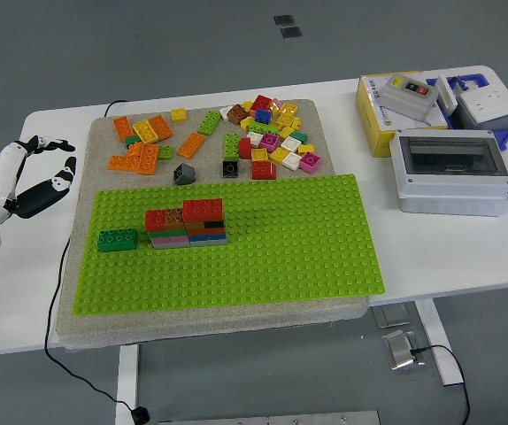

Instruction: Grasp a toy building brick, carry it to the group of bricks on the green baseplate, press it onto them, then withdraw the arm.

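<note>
Fingers [49,143] of the left hand [37,177] spread wide, empty, left of the green baseplate [307,248] and stacked bricks [188,223]

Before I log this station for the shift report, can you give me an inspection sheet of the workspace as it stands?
Surface: white table carrying a grey mat under the green baseplate.
Job's things: stacked brick group on the baseplate, a lone dark green brick just to its left; loose bricks and orange bricks heaped on the mat behind.
Clutter: grey enclosure with clear lid, yellow box with a switch unit on it, blue tray.
Grippers: left hand off the mat's left edge, fingers spread, holding nothing; right hand not seen.
Cables: black cable running down the mat's left side.
Surroundings: grey floor, no person seen.
</note>
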Controlling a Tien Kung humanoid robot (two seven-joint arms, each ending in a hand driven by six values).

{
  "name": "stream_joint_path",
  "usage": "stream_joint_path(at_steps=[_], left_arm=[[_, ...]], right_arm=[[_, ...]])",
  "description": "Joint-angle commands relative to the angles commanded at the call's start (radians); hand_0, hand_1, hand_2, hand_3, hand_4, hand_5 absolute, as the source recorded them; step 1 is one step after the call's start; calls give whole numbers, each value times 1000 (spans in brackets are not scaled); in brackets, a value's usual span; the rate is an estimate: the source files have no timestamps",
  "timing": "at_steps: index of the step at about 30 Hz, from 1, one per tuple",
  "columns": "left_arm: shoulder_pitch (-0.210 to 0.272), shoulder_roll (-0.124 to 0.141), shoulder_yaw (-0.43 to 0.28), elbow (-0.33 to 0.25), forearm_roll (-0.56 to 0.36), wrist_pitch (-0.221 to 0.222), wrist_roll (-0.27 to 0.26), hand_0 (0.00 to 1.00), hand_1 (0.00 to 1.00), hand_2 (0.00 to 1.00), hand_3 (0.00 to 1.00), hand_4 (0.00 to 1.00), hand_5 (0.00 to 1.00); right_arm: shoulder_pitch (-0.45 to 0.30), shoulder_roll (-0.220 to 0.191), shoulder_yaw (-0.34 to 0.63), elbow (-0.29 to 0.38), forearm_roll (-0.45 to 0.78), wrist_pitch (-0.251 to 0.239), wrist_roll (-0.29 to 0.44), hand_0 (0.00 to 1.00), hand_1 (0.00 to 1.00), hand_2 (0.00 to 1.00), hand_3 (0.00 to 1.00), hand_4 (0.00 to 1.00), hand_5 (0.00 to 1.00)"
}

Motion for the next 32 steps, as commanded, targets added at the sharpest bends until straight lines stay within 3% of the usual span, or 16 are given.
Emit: stream_joint_path(at_steps=[17,25,26,32], left_arm=[[6,-9,-18,12,-25,-2,-10,840,788,745,615,549,393],[3,-18,-17,50,-134,2,-52,803,754,726,625,549,391],[3,-19,-17,52,-146,1,-55,764,723,712,700,554,392],[1,-23,-6,56,-277,-35,-71,764,723,712,700,554,392]], right_arm=[[0,-5,10,0,-17,-2,2,615,582,673,763,611,998],[0,-7,10,0,-18,-3,3,614,582,673,763,611,998],[0,-7,10,0,-17,-3,3,615,580,673,763,609,998],[2,-7,5,0,-11,-5,2,615,580,673,763,609,998]])
